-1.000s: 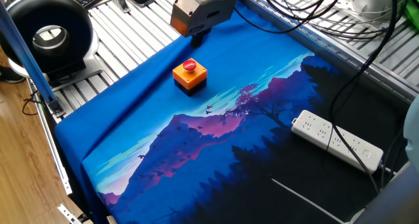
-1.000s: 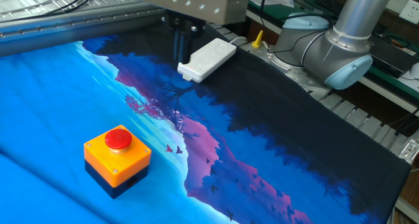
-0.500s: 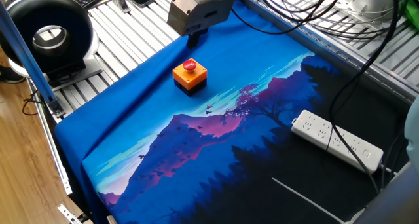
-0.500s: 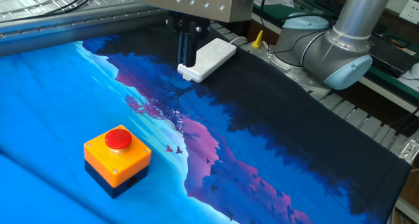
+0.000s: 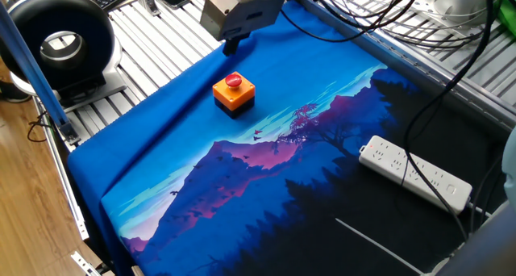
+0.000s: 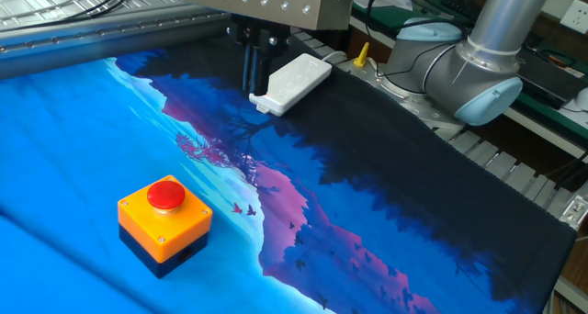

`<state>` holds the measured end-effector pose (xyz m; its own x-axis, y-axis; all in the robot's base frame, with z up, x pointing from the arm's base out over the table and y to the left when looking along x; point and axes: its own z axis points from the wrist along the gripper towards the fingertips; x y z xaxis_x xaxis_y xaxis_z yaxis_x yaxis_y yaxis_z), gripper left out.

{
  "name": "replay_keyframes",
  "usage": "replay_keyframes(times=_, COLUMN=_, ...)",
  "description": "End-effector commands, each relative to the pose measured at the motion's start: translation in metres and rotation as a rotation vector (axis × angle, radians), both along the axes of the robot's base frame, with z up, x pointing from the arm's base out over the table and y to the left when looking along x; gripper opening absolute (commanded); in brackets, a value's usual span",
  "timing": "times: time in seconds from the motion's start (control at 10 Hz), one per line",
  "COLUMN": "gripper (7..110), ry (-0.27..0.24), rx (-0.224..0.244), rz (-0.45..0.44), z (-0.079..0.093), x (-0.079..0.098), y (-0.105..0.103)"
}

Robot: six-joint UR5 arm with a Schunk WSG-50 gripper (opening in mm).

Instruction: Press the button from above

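Observation:
The button is a round red cap on a small orange box with a black base, standing on the blue part of the mat. It also shows in the other fixed view, at lower left. My gripper hangs in the air beyond the button and well above the mat, not touching it. In the other fixed view the gripper is up and to the right of the button, and its two dark fingers stand pressed together with nothing between them.
A white power strip with its cable lies on the dark side of the mat, also in the other fixed view. A black round device stands off the mat at left. Cables run along the back rails. The arm's grey elbow is at right.
The gripper has drifted slightly to the left and away from the button in the first fixed view, staying at about the same height. The button has not moved.

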<state>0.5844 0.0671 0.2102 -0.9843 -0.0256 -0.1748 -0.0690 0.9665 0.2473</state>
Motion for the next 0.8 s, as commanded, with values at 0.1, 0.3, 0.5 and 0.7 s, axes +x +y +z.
replay_keyframes(times=0.1, gripper=7, ry=0.018, rx=-0.028, rz=-0.049, z=-0.001, x=-0.001, y=-0.010)
replay_keyframes(times=0.3, gripper=7, ry=0.011, rx=-0.035, rz=-0.054, z=-0.001, x=0.000, y=-0.012)
replay_keyframes(times=0.5, gripper=7, ry=0.037, rx=-0.056, rz=-0.060, z=-0.003, x=-0.005, y=-0.016)
replay_keyframes(times=0.7, gripper=7, ry=0.028, rx=-0.081, rz=-0.058, z=-0.012, x=0.002, y=-0.023)
